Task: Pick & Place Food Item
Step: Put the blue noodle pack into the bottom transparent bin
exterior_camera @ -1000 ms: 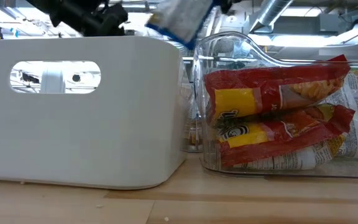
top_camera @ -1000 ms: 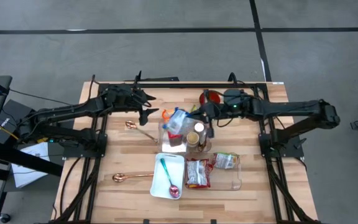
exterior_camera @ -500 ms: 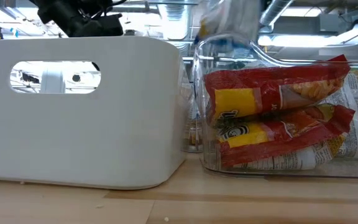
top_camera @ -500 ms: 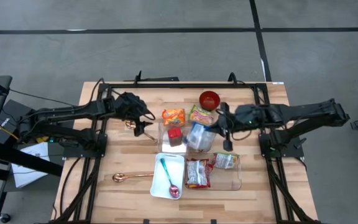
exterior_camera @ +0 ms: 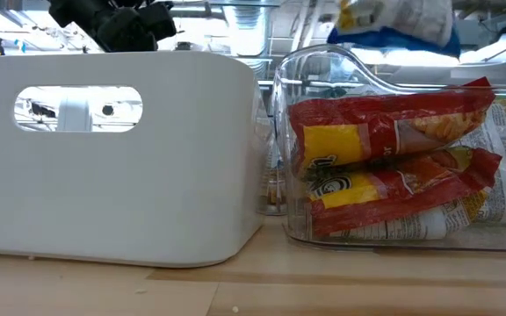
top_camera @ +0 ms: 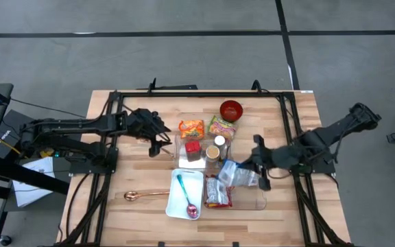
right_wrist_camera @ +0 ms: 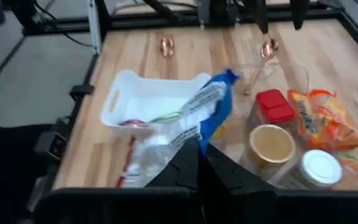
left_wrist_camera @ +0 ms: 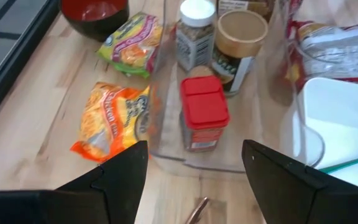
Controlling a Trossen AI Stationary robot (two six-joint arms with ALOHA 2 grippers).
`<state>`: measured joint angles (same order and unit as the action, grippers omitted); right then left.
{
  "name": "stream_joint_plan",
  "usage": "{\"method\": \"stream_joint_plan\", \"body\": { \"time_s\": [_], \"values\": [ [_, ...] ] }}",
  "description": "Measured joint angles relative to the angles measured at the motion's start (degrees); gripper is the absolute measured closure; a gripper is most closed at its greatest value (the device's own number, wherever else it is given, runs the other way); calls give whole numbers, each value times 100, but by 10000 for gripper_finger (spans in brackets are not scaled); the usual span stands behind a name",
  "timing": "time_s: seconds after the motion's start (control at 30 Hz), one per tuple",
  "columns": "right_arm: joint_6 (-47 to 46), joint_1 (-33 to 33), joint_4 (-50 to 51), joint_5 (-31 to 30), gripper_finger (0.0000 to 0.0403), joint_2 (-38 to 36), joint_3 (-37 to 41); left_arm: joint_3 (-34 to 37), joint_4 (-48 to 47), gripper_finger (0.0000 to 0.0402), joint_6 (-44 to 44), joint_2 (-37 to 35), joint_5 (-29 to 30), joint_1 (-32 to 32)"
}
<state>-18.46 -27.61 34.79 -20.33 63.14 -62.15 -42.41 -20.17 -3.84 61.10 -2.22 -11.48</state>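
While the right gripper (top_camera: pixel 249 167) pinches a clear, blue-edged crinkly food packet (top_camera: pixel 229 173) – held above the transparent plastic bin (top_camera: pixel 260 200) near the table's front edge – the left gripper (top_camera: pixel 162 137) hovers with fingers spread.

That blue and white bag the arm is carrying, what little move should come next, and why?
Probably a short lowering toward the clear bin. The right hand is shut on the blue and white bag, which hangs above the bin where the red snack packets already lie, so it seems lined up to go down before letting go. The left hand waits open over the table's left side.
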Motion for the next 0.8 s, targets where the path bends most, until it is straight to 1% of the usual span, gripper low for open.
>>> {"method": "stream_joint_plan", "body": {
  "time_s": [0.2,0.33,0.63,0.8],
  "values": [
    [-708,-766,96,-545,403,174,-1,0,121,144,155,0,14,182],
    [-1140,-1123,190,-661,403,468,0,0,145,143,178,0,14,262],
    [-2079,-1445,353,-676,403,1269,0,2,399,142,321,2,11,285],
    [-2569,-1650,641,-740,403,1402,0,2,449,142,404,2,11,335]
  ]
}}
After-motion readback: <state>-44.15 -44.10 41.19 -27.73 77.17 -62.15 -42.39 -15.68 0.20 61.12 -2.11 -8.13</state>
